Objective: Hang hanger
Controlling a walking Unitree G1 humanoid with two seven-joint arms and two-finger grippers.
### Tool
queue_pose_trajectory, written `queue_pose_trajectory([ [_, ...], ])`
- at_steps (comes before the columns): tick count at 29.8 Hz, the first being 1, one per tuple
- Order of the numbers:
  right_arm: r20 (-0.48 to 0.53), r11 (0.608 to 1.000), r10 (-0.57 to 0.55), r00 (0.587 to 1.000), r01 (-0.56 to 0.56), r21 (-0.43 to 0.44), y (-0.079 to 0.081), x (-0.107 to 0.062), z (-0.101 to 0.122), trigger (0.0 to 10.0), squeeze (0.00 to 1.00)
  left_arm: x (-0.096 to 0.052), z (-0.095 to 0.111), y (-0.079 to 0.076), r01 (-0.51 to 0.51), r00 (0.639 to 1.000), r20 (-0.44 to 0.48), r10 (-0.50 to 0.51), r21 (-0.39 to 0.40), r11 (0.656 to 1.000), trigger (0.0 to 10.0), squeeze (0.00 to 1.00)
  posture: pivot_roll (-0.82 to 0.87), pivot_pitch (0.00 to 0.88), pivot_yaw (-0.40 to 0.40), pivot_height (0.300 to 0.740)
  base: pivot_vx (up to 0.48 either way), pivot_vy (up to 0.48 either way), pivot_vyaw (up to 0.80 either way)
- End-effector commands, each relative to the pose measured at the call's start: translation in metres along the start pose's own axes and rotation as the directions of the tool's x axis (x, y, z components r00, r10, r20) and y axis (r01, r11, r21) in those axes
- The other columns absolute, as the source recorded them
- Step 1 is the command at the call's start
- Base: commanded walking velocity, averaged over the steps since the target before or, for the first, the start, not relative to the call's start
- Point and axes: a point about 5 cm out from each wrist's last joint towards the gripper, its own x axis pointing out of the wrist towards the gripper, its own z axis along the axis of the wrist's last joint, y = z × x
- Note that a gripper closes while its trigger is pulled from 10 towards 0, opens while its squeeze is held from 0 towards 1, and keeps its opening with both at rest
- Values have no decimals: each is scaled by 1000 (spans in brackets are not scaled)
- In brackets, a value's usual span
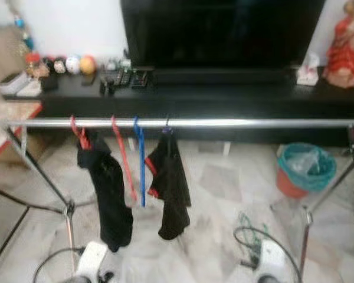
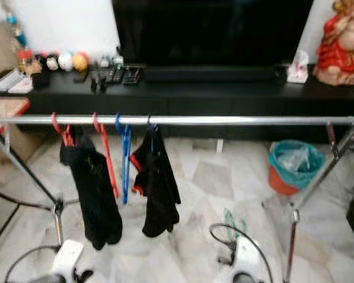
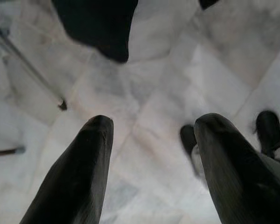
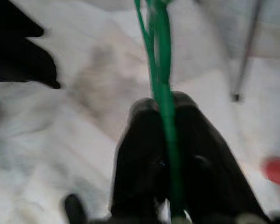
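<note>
A silver clothes rail (image 1: 236, 123) crosses the view at mid height. On its left part hang a red hanger with a black garment (image 1: 109, 194), a bare red hanger (image 1: 123, 159), a bare blue hanger (image 1: 141, 168) and a second black garment (image 1: 170, 188). My right gripper (image 4: 161, 106) is shut on a thin green hanger (image 4: 161, 79). That green hanger (image 1: 246, 227) sits low over the floor, below the rail and right of the garments. My left gripper (image 3: 151, 123) is open and holds nothing, pointing down at the marble floor near the first garment's hem.
Behind the rail stands a black TV console (image 1: 224, 94) with a large TV (image 1: 224, 29), remotes and small balls. A teal-lined orange bin (image 1: 305, 169) sits on the floor at right. Slanted rack legs (image 1: 38, 171) stand at both ends. A red-edged table (image 1: 15, 127) is at left.
</note>
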Motion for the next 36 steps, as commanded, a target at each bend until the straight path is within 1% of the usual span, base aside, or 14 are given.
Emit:
queue_pose_trajectory([
  [1, 9, 999, 36, 999, -36, 9, 15, 1, 3, 10000, 0, -3, -6, 10, -26, 999, -23, 26, 4, 1000, 10000, 0, 48, 2, 54, 740, 296, 0, 0],
  [6, 22, 999, 36, 999, -36, 7, 16, 1, 6, 10000, 0, -3, -6, 10, -29, 999, -23, 29, 6, 1000, 10000, 0, 48, 2, 54, 740, 295, 0, 0],
  [11, 57, 999, 35, 998, -36, 5, 19, 4, 17, 10000, 0, -3, -7, 8, -24, 999, -26, 25, 11, 1000, 10000, 0, 45, 1, 54, 740, 294, 0, 0],
  [18, 83, 1000, 25, 996, -24, -10, 20, 5, 23, 10000, 0, -3, -8, 8, -24, 999, -25, 24, 13, 1000, 10000, 0, 48, 1, 53, 740, 290, 0, 0],
  [19, 106, 999, 25, 994, -21, -35, 22, 6, 28, 10000, 0, -4, -9, 8, -25, 999, -26, 26, 15, 1000, 10000, 0, 49, 2, 53, 740, 0, 0, 0],
  [24, 154, 999, 24, 988, -18, -38, 24, 8, 40, 10000, 0, -5, -13, 9, -32, 999, -41, 32, 14, 999, 10000, 0, 47, 2, 53, 740, 0, 0, 0],
  [27, 193, 998, 1, 981, 10, -58, 23, 10, 51, 10000, 0, -7, -18, 12, -40, 997, -59, 40, 11, 999, 10000, 0, 49, 3, 50, 740, 0, 0, 0],
  [28, 193, 998, 1, 981, 10, -58, 23, 10, 51, 10000, 0, -7, -18, 12, -40, 997, -59, 40, 11, 999, 10000, 0, 49, 3, 50, 740, 0, 0, 0],
  [29, 206, 997, -3, 978, 18, -74, 24, 10, 54, 10000, 0, -7, -19, 13, -42, 997, -63, 43, 11, 999, 10000, 0, 50, 2, 49, 740, 0, 0, 0],
  [30, 228, 995, -4, 974, 26, -94, 25, 10, 58, 10000, 0, -7, -19, 13, -44, 997, -67, 45, 11, 999, 10000, 0, 50, 2, 49, 740, 0, 0, 0],
  [33, 290, 996, 3, 957, 23, -85, 29, 9, 67, 10000, 0, -8, -21, 14, -46, 996, -72, 47, 10, 999, 10000, 0, 49, 2, 46, 740, 0, 0, 0],
  [35, 304, 996, 3, 953, 24, -87, 29, 8, 67, 10000, 0, -8, -21, 14, -46, 996, -73, 47, 9, 999, 10000, 0, 46, 3, 42, 740, 0, 0, 0],
  [36, 337, 994, -4, 942, 41, -105, 28, 6, 67, 10000, 0, -8, -22, 14, -47, 996, -74, 47, 7, 999, 10000, 0, 46, 4, 41, 740, 0, 0, 0],
])
